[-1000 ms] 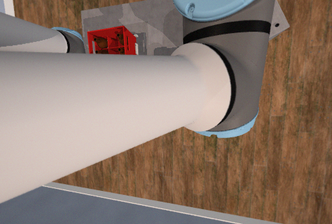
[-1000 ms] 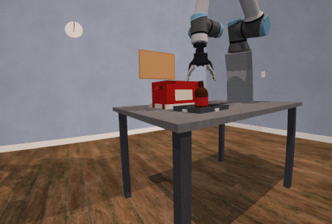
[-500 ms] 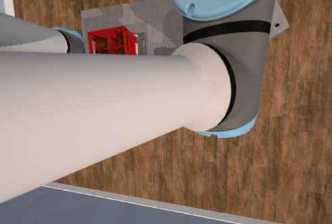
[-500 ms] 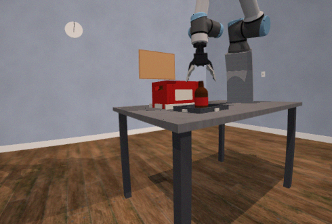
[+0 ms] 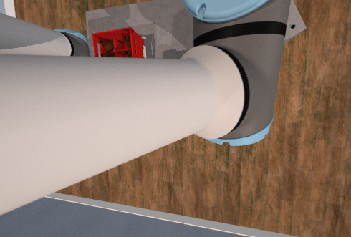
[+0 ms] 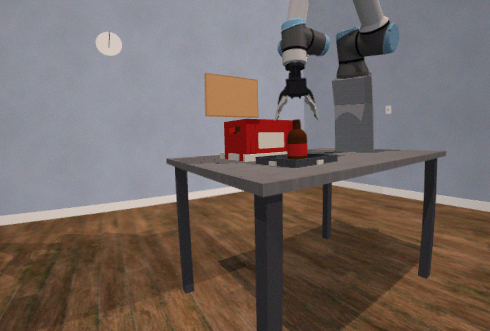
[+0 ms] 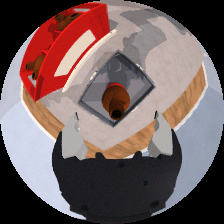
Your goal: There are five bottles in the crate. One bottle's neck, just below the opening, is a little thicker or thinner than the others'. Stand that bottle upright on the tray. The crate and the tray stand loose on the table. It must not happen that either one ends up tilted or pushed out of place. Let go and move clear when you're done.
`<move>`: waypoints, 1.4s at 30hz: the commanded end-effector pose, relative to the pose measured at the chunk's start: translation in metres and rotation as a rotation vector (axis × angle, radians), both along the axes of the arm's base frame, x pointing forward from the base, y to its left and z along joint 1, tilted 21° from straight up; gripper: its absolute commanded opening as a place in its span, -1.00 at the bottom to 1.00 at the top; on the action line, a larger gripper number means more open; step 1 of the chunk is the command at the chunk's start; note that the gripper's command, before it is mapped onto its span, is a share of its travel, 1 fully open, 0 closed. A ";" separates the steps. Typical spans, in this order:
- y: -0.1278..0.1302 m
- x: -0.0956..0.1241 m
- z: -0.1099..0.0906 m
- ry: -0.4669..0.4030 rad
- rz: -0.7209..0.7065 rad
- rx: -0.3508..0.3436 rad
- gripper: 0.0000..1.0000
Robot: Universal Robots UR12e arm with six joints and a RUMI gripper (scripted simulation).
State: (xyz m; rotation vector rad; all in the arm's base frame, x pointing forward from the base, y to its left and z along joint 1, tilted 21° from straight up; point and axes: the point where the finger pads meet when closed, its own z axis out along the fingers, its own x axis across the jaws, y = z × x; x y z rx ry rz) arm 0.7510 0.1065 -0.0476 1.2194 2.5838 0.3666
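Observation:
A brown bottle with a red label stands upright on the dark grey tray. My gripper is open and empty, with its fingers spread wide above the bottle. In the exterior view the fingertips are about level with the bottle's mouth. The red crate stands beside the tray. Brown bottles show in its compartments. The arm hides part of the crate and tray in the top view. Small neck differences cannot be told.
The crate's high wall stands close along one side of the tray. The grey table has its edge near the tray. The robot's pedestal stands at the table's far side.

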 end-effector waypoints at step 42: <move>-0.008 -0.022 0.063 -0.001 0.000 0.000 1.00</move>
